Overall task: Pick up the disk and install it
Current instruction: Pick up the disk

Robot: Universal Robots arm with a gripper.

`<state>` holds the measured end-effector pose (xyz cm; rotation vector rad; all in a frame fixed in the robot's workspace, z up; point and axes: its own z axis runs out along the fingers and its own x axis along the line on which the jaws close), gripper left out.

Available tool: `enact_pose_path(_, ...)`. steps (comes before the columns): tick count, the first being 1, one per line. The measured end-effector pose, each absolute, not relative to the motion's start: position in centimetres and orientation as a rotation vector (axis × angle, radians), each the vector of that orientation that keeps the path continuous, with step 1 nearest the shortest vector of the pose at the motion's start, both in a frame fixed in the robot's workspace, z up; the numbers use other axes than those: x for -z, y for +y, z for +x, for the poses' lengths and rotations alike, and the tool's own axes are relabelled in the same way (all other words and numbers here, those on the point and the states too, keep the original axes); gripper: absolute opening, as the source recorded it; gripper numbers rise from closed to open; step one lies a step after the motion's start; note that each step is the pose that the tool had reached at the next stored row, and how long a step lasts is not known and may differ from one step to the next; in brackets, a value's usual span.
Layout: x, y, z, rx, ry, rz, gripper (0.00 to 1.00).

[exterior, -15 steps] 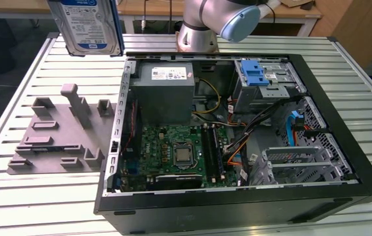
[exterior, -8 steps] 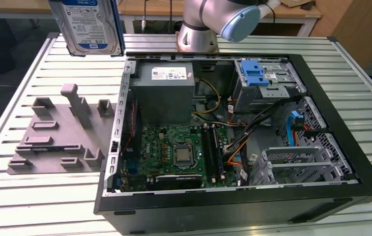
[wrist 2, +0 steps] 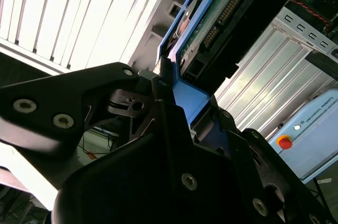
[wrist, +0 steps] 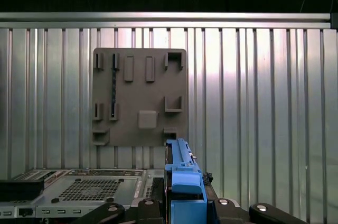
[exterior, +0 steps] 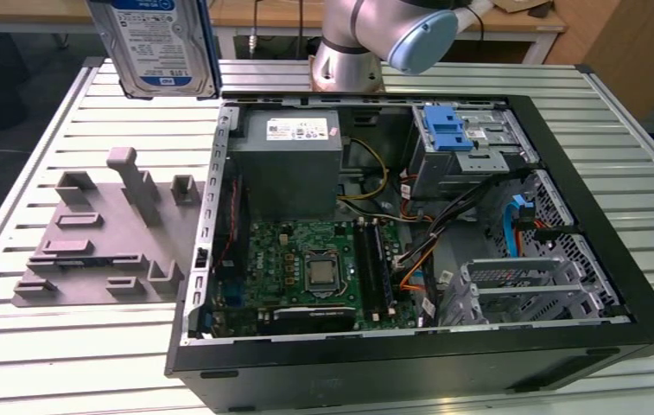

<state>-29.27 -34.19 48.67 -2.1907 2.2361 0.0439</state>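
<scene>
The disk [exterior: 154, 47] hangs upright in the upper left of the exterior view, label facing the camera, clear of the table [exterior: 15, 363]. In the second wrist view the gripper [wrist 2: 182, 110] is clamped on the blue bracket at one end of it, jaws pressed against both sides. Below the disk in the exterior view, at mid left, lies the grey fixture [exterior: 96, 233], and none of its slots holds a drive. The open case [exterior: 603, 259] fills the centre and right, with the cage [exterior: 471, 143] and its blue latch at its upper right, well apart from the disk. The pick looks done and the carry is in hand. Installing calls for bringing the disk across to the cage, turned to match the bay and clear of the cables.
</scene>
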Motion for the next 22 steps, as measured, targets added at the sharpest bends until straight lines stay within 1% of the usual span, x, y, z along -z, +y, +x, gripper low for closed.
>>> enact_pose_path(22,-48.7,-34.2,-28.2,-0.044,2.236,-2.191,0.37)
